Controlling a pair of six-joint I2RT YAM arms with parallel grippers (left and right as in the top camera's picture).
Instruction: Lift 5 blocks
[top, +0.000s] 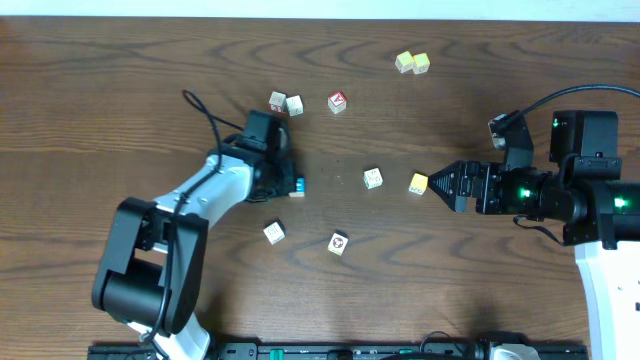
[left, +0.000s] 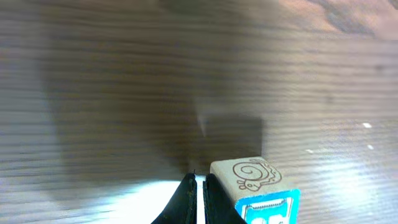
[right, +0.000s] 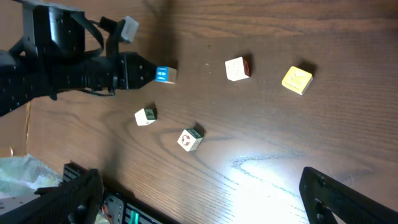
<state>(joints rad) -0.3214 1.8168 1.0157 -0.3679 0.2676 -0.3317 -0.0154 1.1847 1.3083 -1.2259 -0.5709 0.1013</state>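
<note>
The blue-faced block (top: 298, 186) lies on the table at my left gripper's (top: 289, 184) tip. In the left wrist view its cream top with a snail drawing (left: 252, 177) sits just right of the gripper (left: 199, 186). The two fingers are pressed together, and the block is beside them, not between them. A white block (top: 373, 178) and a yellow block (top: 418, 183) lie mid-table. The right gripper (top: 440, 185) is open, just right of the yellow block (right: 297, 79). A white block (top: 274, 232) and one with a red-and-black mark (top: 338, 242) lie nearer the front.
A red-topped cube (top: 337, 101) and two white cubes (top: 286, 103) sit behind the left arm. A pale yellow-green pair of cubes (top: 412, 63) lies at the back right. A black rail (top: 300, 350) runs along the table's front edge.
</note>
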